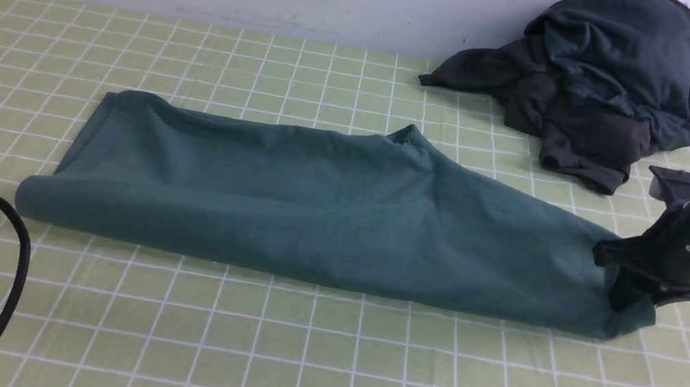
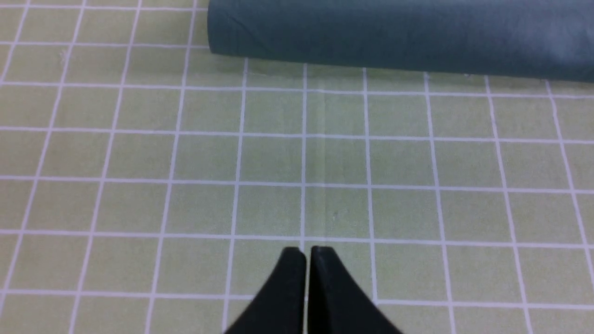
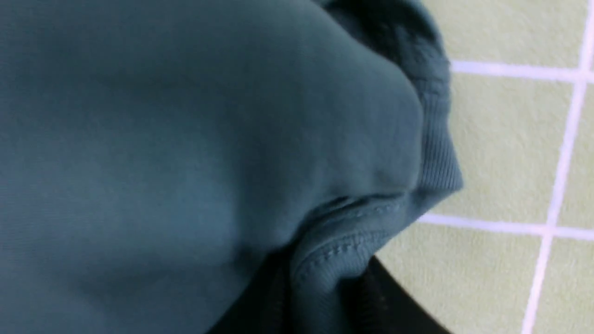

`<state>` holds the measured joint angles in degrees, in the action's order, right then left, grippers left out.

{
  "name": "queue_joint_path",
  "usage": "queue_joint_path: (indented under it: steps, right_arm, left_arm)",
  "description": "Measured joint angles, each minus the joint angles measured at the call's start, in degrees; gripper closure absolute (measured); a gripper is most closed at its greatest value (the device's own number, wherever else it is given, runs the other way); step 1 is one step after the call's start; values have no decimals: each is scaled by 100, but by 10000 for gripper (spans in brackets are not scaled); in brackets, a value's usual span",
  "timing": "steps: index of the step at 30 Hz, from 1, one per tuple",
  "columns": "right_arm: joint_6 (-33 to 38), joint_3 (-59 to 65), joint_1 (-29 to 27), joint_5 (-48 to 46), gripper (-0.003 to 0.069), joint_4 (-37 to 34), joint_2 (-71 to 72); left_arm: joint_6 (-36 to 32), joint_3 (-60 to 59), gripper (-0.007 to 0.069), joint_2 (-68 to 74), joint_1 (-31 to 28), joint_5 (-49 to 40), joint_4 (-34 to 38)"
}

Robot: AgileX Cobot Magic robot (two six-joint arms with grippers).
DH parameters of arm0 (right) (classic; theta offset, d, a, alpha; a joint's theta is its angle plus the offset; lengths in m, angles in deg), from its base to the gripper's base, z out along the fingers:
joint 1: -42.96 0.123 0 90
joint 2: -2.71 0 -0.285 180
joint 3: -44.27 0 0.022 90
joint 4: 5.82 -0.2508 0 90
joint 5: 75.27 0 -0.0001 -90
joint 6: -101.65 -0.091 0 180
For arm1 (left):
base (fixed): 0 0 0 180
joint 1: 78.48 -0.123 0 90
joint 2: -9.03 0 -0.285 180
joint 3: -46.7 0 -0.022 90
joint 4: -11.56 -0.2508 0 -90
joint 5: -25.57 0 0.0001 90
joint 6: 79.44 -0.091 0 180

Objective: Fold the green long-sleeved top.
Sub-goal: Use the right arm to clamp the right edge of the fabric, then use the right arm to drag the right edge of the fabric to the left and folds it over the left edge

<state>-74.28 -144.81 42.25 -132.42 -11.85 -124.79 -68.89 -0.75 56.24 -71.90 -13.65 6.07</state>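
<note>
Across the middle of the desk point(image 1: 317, 369), on its pale green checked cloth: the green long-sleeved top point(image 1: 327, 218), doubled into one long band. Runs left to right, long axis across the robot's front, rounded fold toward the robot, far edge toward the wall. Broad at the left end, narrowing to a tip at the right end; small collar bump on the far edge. At the far right by the wall, apart from it: a heap of dark garments point(image 1: 611, 83). At the narrow right tip, the right end effector point(image 1: 626, 297), angled down and still closing on the green long-sleeved top, with a stitched ribbed edge bunched between its black fingers point(image 3: 399, 315) in the wrist view. Near the left front, off the garment, the left end effector point(image 2: 306, 250): pressed together, holding nothing, hovering over bare checks with the fold near ahead.
</note>
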Motion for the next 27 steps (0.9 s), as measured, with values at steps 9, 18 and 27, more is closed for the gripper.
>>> queue_joint_path:
  steps: [9,18,27]
  right_arm:
    - [18,-998,-115,-312,639,2001,930]
    - [125,-1902,360,-943,642,643,1388]
    - [982,-1909,2491,318,642,-2010,358]
  left_arm:
    - [0,-4,625,0,0,30,-1]
    - [0,-9,625,0,0,194,-1]
    - [0,-6,625,0,0,204,-1]
